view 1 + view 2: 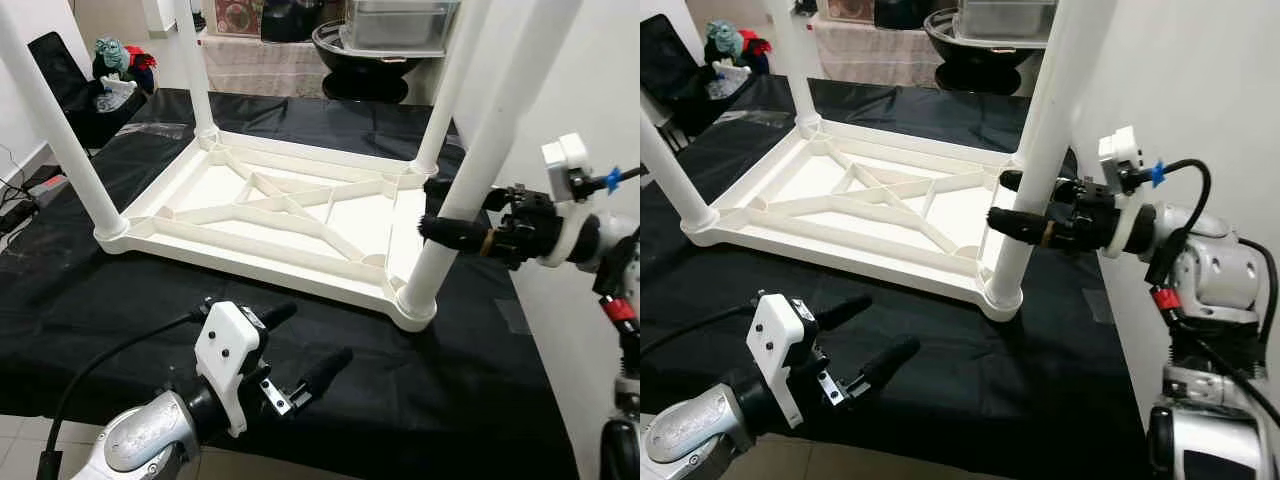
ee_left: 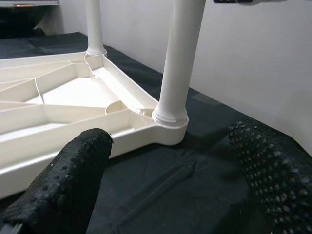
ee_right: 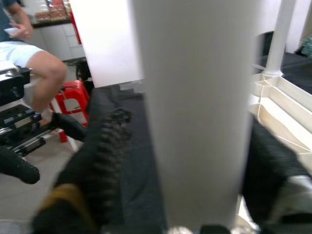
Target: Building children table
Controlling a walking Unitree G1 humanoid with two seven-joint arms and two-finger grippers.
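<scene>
A white plastic children's table lies upside down on a black cloth. A white leg stands in each of its corner sockets. My right gripper is shut on the near right leg low down, with one black finger on each side. In the right wrist view that leg stands between the fingers. My left gripper hovers open over the cloth in front of the table's near edge. In the left wrist view its fingers point toward the foot of the near right leg.
A white wall stands close on the right. A black chair with soft toys sits at the back left, and a dark bowl and a container are behind the table. Cables lie on the floor at the left. A seated person and a red stool are nearby.
</scene>
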